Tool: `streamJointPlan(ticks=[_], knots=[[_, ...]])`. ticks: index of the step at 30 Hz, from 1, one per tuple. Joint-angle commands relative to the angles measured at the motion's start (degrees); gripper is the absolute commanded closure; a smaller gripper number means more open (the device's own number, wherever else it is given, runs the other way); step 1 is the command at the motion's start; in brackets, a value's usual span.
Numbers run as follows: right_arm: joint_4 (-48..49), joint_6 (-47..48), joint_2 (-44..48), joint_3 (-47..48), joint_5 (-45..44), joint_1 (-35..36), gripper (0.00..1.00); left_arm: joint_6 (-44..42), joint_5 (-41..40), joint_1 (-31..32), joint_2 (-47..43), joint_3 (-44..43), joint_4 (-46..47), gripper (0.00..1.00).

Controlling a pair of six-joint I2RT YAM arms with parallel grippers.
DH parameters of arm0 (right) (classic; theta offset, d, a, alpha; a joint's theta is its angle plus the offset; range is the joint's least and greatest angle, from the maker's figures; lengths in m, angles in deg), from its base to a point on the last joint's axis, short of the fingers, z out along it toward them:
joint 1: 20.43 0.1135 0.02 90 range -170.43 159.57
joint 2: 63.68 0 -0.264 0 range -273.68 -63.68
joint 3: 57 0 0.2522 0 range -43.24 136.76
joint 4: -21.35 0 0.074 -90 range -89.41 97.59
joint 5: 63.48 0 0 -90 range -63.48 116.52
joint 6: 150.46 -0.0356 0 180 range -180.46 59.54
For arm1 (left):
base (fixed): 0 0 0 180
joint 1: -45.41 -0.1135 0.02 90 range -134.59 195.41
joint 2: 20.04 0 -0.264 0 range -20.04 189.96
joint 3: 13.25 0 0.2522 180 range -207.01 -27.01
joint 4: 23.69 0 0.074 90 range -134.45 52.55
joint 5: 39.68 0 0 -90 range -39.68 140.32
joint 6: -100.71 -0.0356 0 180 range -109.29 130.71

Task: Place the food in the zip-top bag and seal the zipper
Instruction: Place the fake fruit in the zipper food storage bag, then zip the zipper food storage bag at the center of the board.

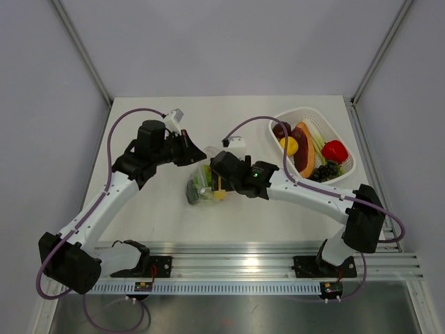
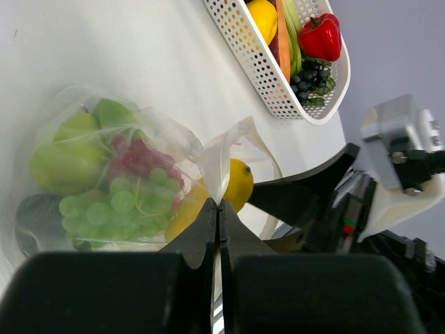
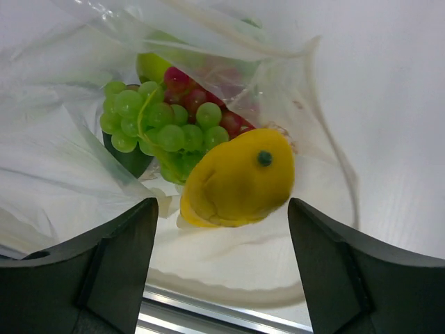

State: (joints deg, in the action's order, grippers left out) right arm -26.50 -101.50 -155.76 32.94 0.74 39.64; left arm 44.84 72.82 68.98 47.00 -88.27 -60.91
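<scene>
The clear zip-top bag (image 1: 203, 182) lies mid-table with green grapes (image 2: 111, 202), red grapes (image 2: 139, 158), a green pear (image 2: 66, 156) and a dark vegetable (image 2: 38, 219) inside. My left gripper (image 2: 218, 209) is shut on the bag's mouth edge (image 2: 221, 161) and holds it up. A long yellow fruit (image 3: 240, 179) lies just inside the mouth. My right gripper (image 3: 222, 240) is open, its fingers at the mouth on either side of the yellow fruit, apart from it. The zipper is hard to make out.
A white lattice basket (image 1: 349, 156) at the back right holds a red pepper (image 1: 334, 149), a yellow fruit (image 1: 288, 145), dark grapes (image 1: 327, 170) and other toy food. It also shows in the left wrist view (image 2: 268, 76). An aluminium rail (image 1: 229, 264) runs along the near edge.
</scene>
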Motion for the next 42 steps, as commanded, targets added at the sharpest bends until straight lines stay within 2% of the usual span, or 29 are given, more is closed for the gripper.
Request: streamJointPlan(ticks=[1, 7, 12, 16, 22, 25, 26, 28, 29, 30, 32, 33, 38, 42], knots=[[-5.36, 1.74, 6.46, 1.68, -6.03, 0.66, 0.17, -0.12, 0.88, 0.16, -1.3, -0.45, 3.42, 1.0], [-8.01, 3.06, 11.3, 0.99, -10.26, -1.18, 0.16, 0.15, 1.32, 0.16, -1.74, 0.52, 4.04, 1.0], [-4.77, 5.44, 14.37, -3.49, -3.85, -5.66, 0.18, -0.47, 1.84, 0.16, -1.57, 0.7, 3.95, 1.0], [-2.04, 9.04, 12.54, -4.64, 4.05, -11.8, 0.18, -0.56, 2.02, 0.16, -1.13, 0.43, 3.86, 1.0], [1.29, 10.1, 9.28, -4.55, 9.52, -12.88, 0.22, -0.56, 1.84, 0.16, -1.13, 0.26, 3.69, 1.0], [2.71, 10.36, 7.09, -3.85, 10.13, -13.05, 0.35, -0.82, 1.76, 0.16, -0.95, 0.08, 3.34, 1.0], [2.97, 10.88, 6.65, -3.5, 10.83, -13.14, 0.44, -1.08, 1.76, 0.16, -0.95, -0.27, 3.08, 1.0], [2.71, 12.03, 4.98, -1.83, 10.93, -13.05, 0.55, -1.17, 1.58, 0.16, -0.6, -0.27, 3.07, 1.0], [2.45, 12.29, 4.62, -1.3, 10.67, -13.05, 0.62, -1.34, 1.58, 0.16, -0.43, -0.36, 2.9, 1.0], [1.92, 12.73, 4.27, -0.26, 10.49, -13.05, 0.75, -1.35, 1.58, 0.16, -0.25, -0.44, 2.81, 1.0], [1.74, 13.09, 3.83, 0.45, 9.88, -13.14, 0.88, -1.35, 2.02, 0.16, 0.28, -0.45, 2.9, 1.0], [1.57, 13.0, 4.0, 0.72, 9.7, -13.14, 0.98, -1.35, 2.19, 0.16, 0.37, -0.45, 2.9, 1.0], [1.56, 11.16, 7.43, -0.59, 7.33, -13.05, 1.0, -2.4, 3.16, 0.16, 1.86, -1.93, 2.37, 1.0], [3.49, 5.38, 11.38, -5.24, 6.97, -13.14, 1.0, -3.8, 4.13, 0.42, 5.97, -6.23, 1.41, 1.0]])
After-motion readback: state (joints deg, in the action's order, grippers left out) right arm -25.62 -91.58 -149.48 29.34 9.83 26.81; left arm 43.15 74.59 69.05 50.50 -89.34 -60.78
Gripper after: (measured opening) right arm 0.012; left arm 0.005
